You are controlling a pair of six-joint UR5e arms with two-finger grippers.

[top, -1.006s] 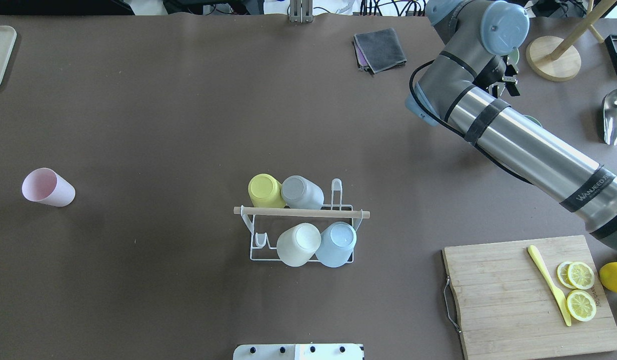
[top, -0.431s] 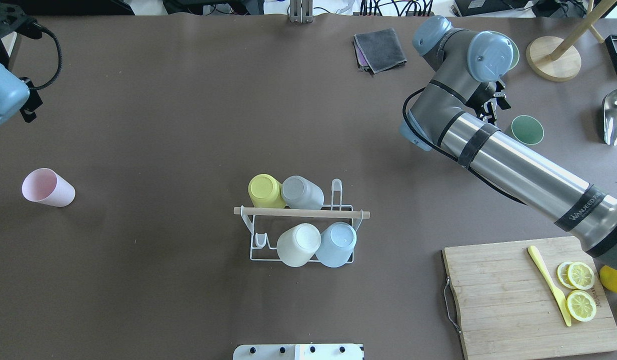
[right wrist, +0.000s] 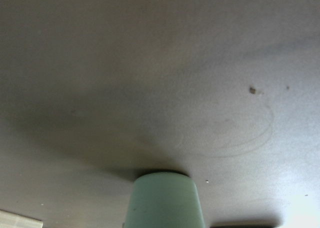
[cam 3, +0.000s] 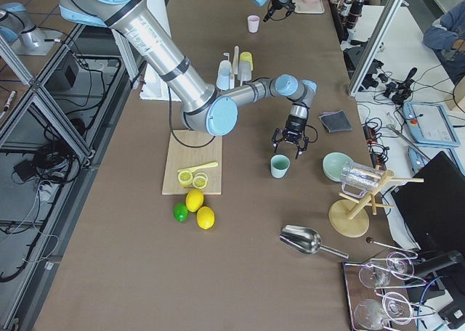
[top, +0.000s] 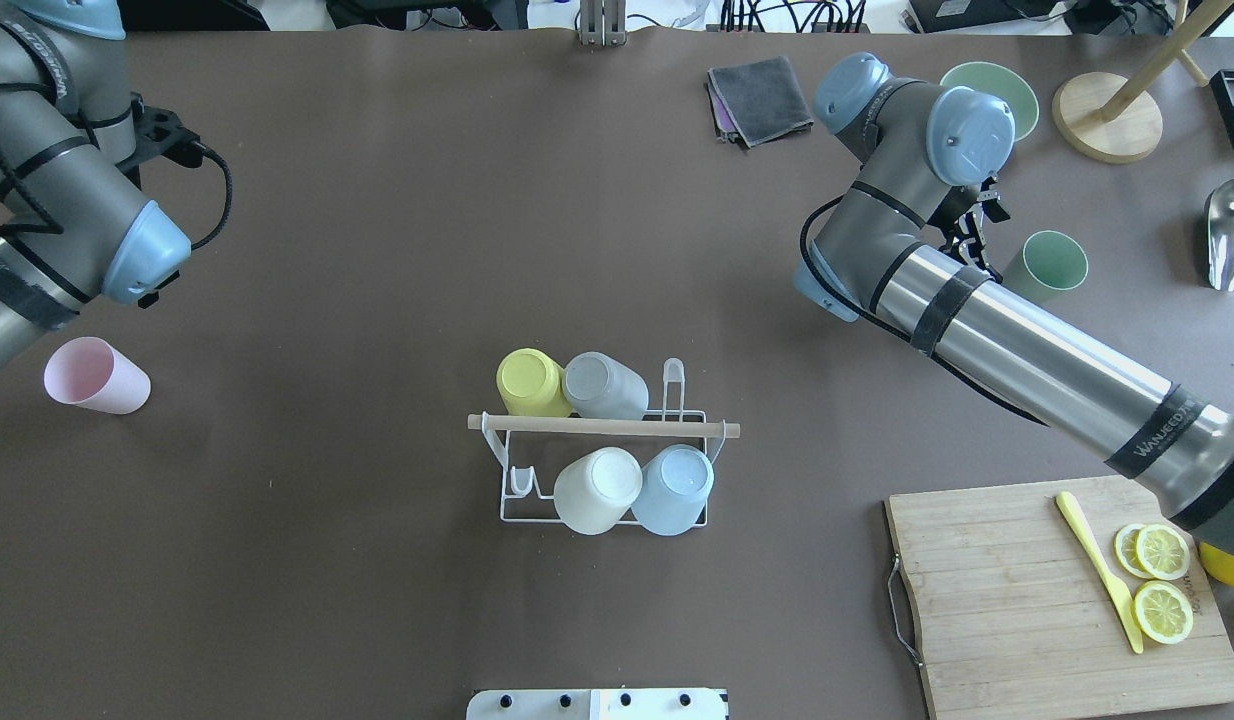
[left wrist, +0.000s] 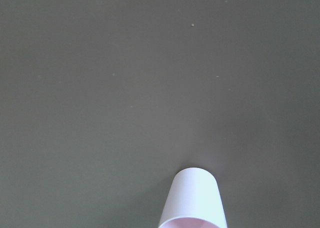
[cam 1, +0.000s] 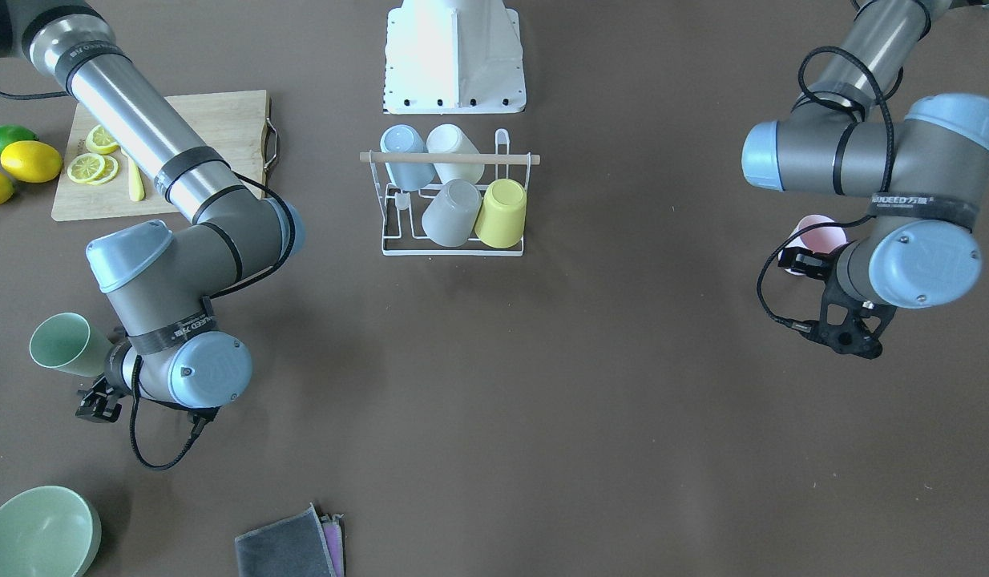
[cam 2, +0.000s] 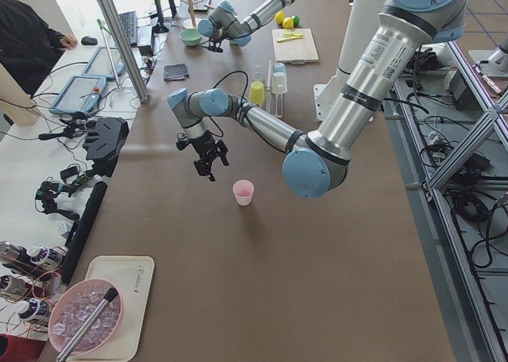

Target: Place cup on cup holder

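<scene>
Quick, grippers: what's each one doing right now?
Left gripper: looks open, holding nothing, near the pink cup but clear of it.
Right gripper: looks open, holding nothing, near the green cup but clear of it.

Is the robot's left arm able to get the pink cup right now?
Probably yes. The left hand hangs close beside the pink cup, which stands upright and alone on the table. Nothing lies between them, and the cup holder is far off.

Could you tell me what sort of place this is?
Most likely a robotics lab staged as a kitchen: the left arm and right arm reach over a brown table, a side bench holds a tablet, and the cup holder and cutting board look like props.
</scene>
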